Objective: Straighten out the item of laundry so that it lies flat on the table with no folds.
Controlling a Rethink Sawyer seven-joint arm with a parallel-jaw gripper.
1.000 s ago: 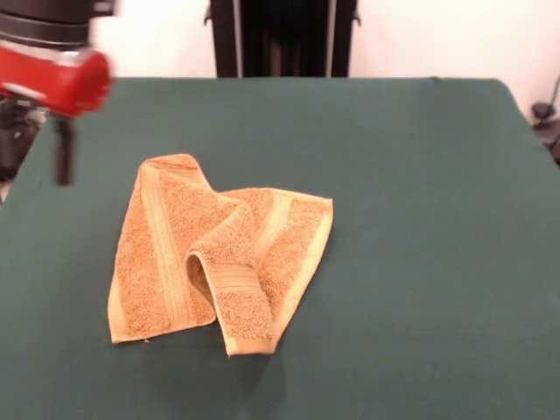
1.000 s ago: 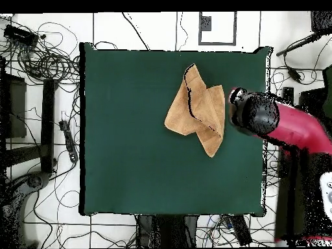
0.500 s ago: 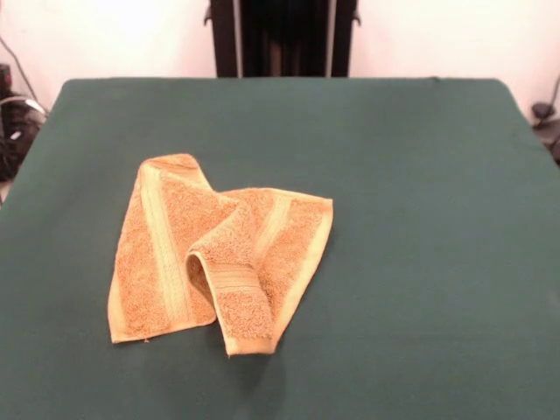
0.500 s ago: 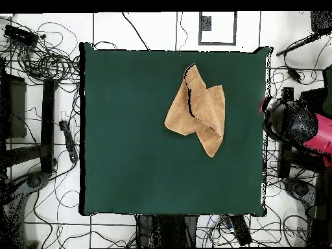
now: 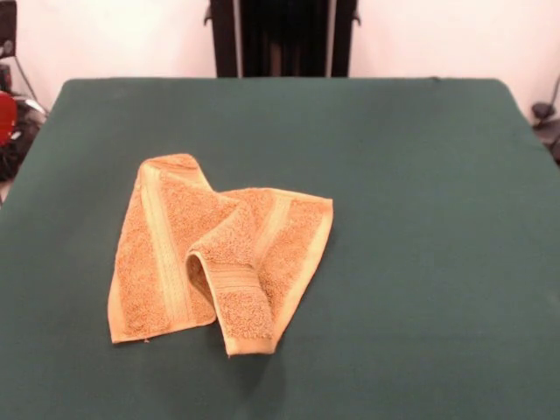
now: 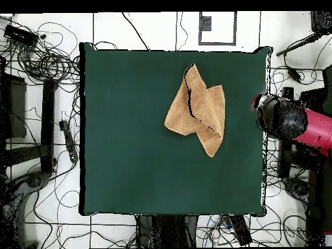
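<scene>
A: What does the bench [image 5: 411,262] look like, starting from the camera's side in the front view?

B: Dark green felt-like cloth, wide and flat. Toward its near left part lies the towel [image 5: 214,254], golden-orange terry, not flat: one flap is doubled over the middle, making a raised loop, and pale woven bands run along two strips of it.

A: And from above?

B: There the towel [image 6: 198,110] sits in the upper right part of the bench [image 6: 130,142], inside its right edge, with bare green on every side of it.

A: Anything further back in the front view?

B: Beyond the far edge, a black pedestal [image 5: 282,37] against a pale wall [image 5: 437,39]. A sliver of red shows at the left edge.

A: The arm?

B: From above, the red and black arm [image 6: 295,122] hangs at the bench's right edge, beside the towel but apart from it. I cannot tell how the jaws stand. Cables [image 6: 39,58] sprawl over the floor all round.
</scene>
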